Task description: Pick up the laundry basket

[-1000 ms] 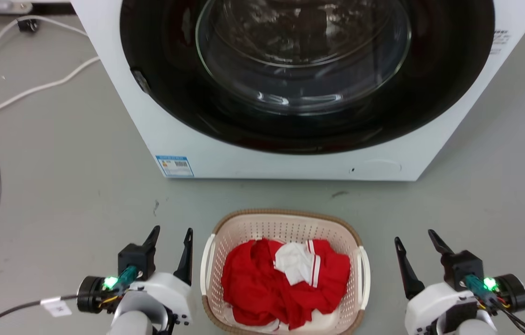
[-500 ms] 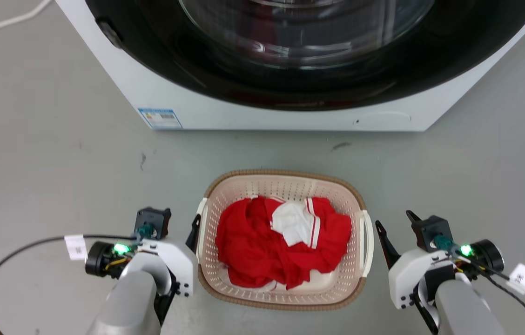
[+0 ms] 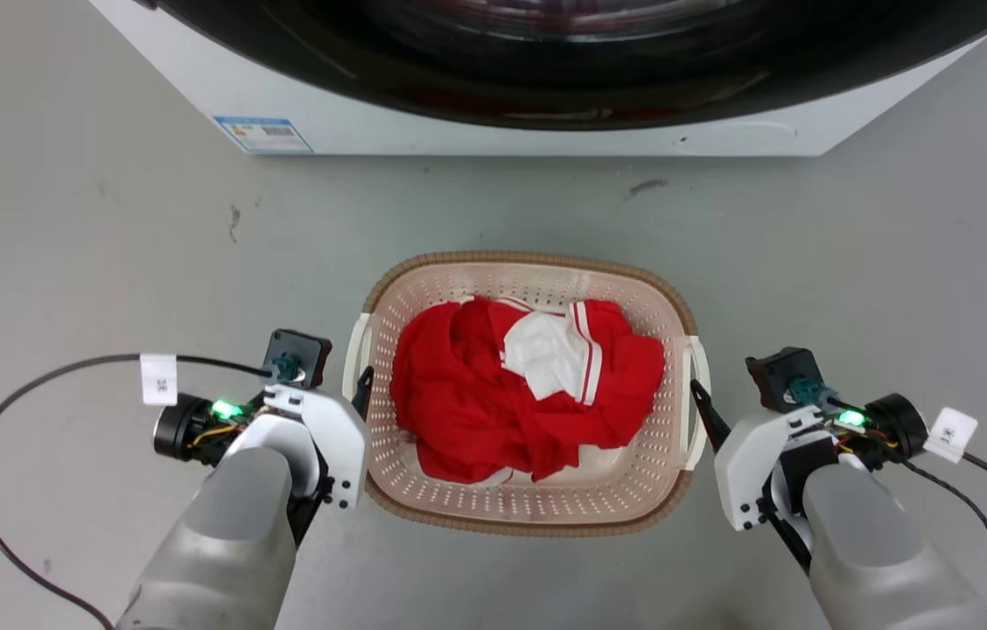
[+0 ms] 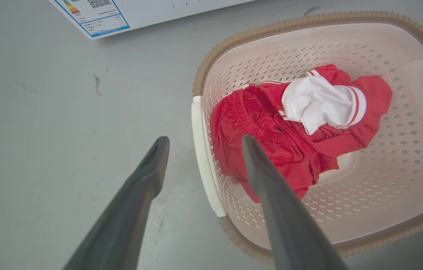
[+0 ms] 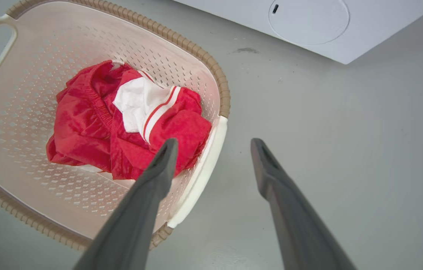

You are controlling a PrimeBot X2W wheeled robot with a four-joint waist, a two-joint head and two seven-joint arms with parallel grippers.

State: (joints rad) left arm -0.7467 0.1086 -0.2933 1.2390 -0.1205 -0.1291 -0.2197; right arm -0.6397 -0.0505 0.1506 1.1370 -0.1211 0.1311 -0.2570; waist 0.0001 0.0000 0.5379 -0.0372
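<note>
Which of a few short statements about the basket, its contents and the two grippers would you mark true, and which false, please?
1. The basket holds red and white clothes. True.
2. The left gripper is clamped on the basket. False: it is open, with one finger outside the white left handle and one over the inside.
3. The right gripper is open at the right handle. True.
4. The basket touches the washing machine. False: bare floor lies between them.
5. The basket's rim is blue. False: it is brown.
</note>
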